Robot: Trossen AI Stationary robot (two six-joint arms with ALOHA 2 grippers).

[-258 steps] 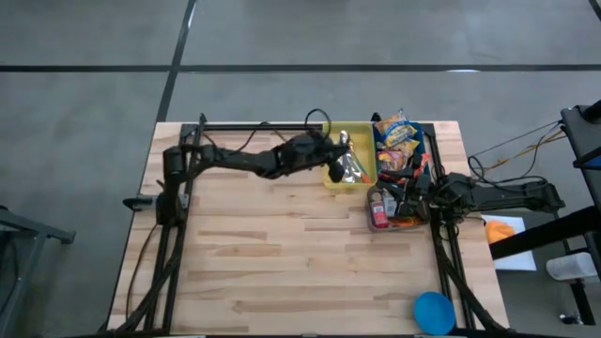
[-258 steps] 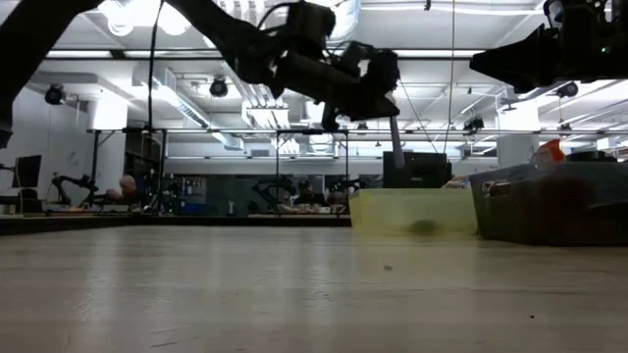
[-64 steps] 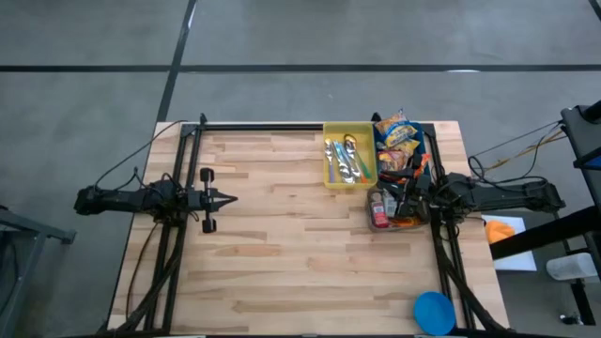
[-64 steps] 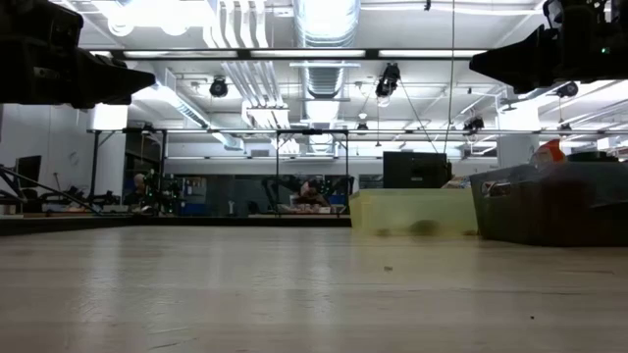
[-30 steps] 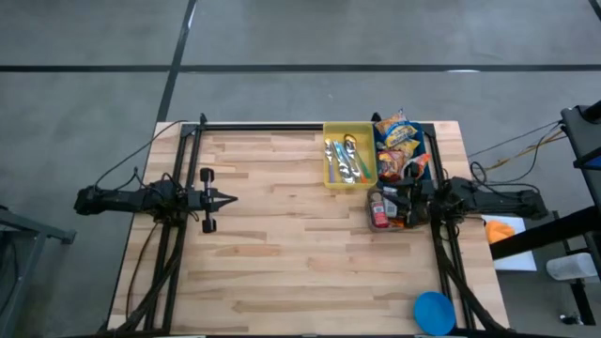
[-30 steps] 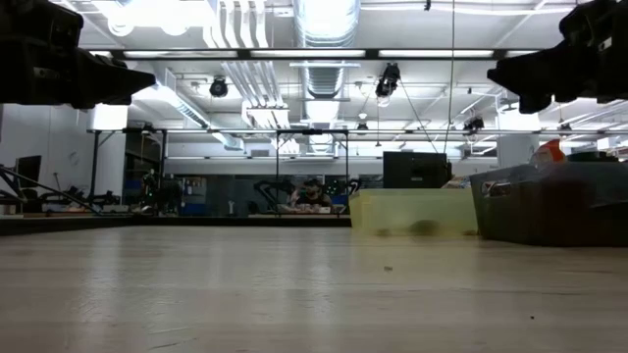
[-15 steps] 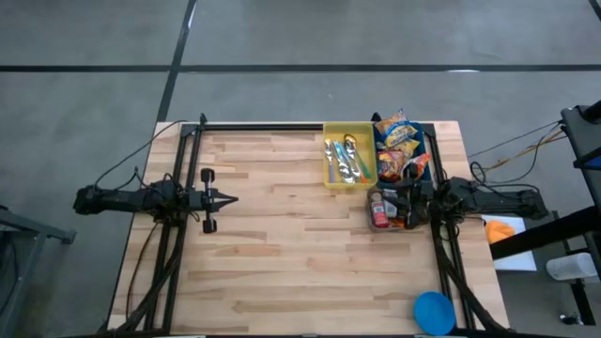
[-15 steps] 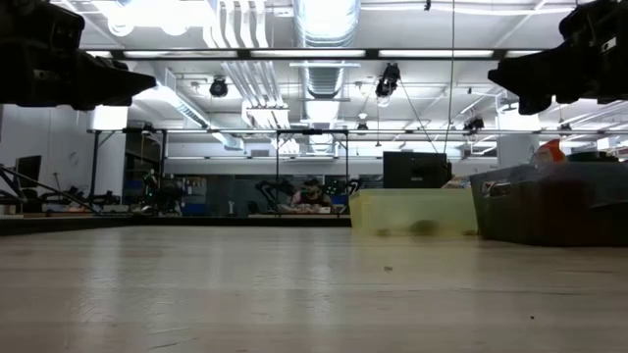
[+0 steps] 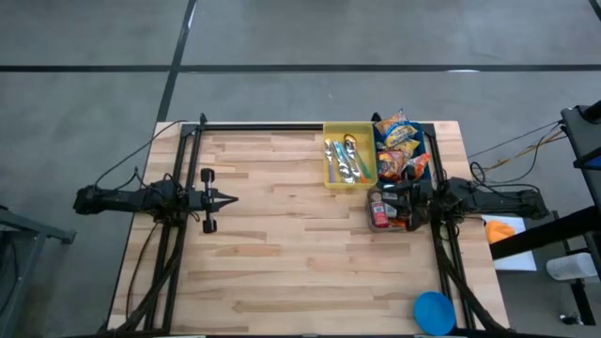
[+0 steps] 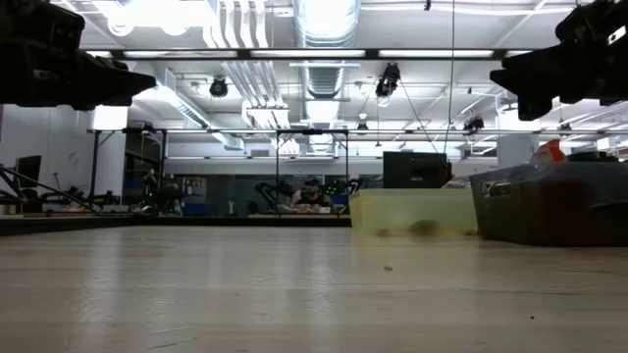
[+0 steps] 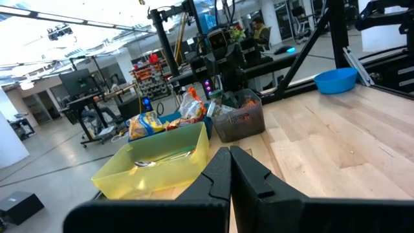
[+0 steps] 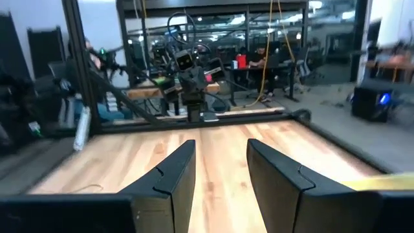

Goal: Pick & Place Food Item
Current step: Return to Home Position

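Since the earliest frame the left arm has drawn back from the yellow bin (image 9: 350,185) to the left side of the table (image 9: 300,268); the right arm has shifted only slightly.

1. On the left arm, the left gripper (image 9: 223,198) points right above the boards, well apart from the yellow bin. Its fingers (image 11: 218,171) are pressed together and hold nothing.
2. On the right arm, the right gripper (image 9: 390,200) hangs over the dark bin (image 9: 378,222) at the right edge of the table. Its fingers (image 12: 169,178) are spread, with nothing between them.
3. The yellow bin stands at the far edge, right of centre. Several spoons (image 9: 345,160) lie inside it.
4. Snack packets (image 9: 394,131) sit just to the right of the yellow bin, beyond the dark bin.
5. One blue bowl (image 9: 434,312) rests at the near right corner, well apart from both bins.
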